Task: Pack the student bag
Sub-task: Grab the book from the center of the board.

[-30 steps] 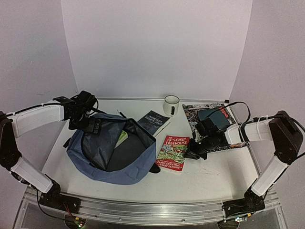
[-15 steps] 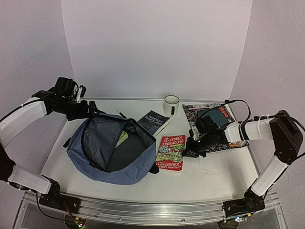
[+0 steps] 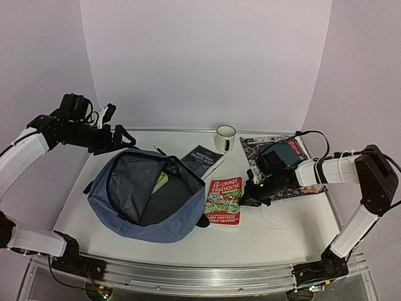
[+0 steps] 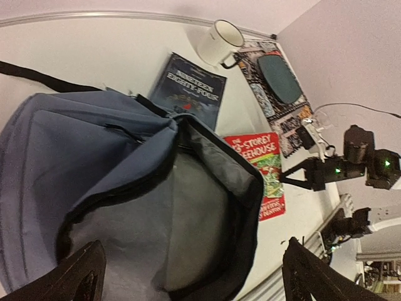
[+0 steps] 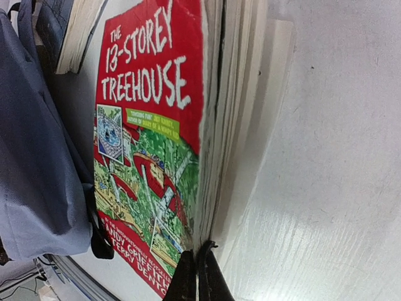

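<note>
Slate-blue fabric lies slumped on the left half of the bench (image 3: 276,235) in the top view: the student bag (image 3: 164,231), mouth up and gaping, dark lining showing. A second ago the left gripper (image 3: 118,124) was down on the bag's far rim. It has since let go and pulled up and back toward the left wall, where it hangs spread wide and empty, well clear of the fabric. The mouth has held its shape without support, so the bag looks ready to receive. On the other side, the right gripper (image 3: 248,202) sits low at the right edge of the red book (image 3: 224,200), which has slid slightly toward the bag and now lies just beside its rim. A dark book (image 3: 202,160) and a white mug (image 3: 225,137) wait further back.

The left wrist view looks straight down into the bag. Both fingers (image 4: 75,282) stand far apart at the bottom corners with nothing between them, and the red book lies beyond the opening's edge.

The right wrist view shows the fingertips (image 5: 188,279) pinched together, holding nothing, touching the red book's page edge near its lower corner.

Judging from this, opening the bag is done and the next job is getting the red book in. A closed tip can only push it, so lifting it over the rim will need a proper grasp.
</note>
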### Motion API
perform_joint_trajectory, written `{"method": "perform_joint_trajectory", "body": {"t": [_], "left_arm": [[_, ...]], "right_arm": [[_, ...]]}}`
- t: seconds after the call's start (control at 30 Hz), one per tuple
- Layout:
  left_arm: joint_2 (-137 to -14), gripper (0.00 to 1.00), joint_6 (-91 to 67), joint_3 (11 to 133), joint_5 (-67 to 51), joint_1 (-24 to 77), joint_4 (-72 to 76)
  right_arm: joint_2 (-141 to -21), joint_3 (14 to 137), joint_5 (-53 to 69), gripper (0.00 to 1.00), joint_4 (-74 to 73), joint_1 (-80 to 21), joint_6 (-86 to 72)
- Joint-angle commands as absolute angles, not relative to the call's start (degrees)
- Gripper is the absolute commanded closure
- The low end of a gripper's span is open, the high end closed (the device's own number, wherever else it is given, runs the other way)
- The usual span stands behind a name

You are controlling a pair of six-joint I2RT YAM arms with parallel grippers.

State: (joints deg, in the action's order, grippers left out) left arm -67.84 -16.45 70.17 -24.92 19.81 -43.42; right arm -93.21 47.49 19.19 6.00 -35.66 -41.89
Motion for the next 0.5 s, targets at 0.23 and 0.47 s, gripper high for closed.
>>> {"method": "perform_joint_trajectory", "body": {"t": [0.23,0.47], "left_arm": [[-71.17,0.02,-29.13,67.74,-27.33,29.80,-28.22],[-72.14,0.02,-29.09,67.50,-27.13,30.01,-27.16]], "right_arm": [[-89.00,50.34,24.49,1.00,9.12,-35.61,-42.76],[-93.64,49.66,26.54,0.79,15.55,-35.60,-47.29]]}}
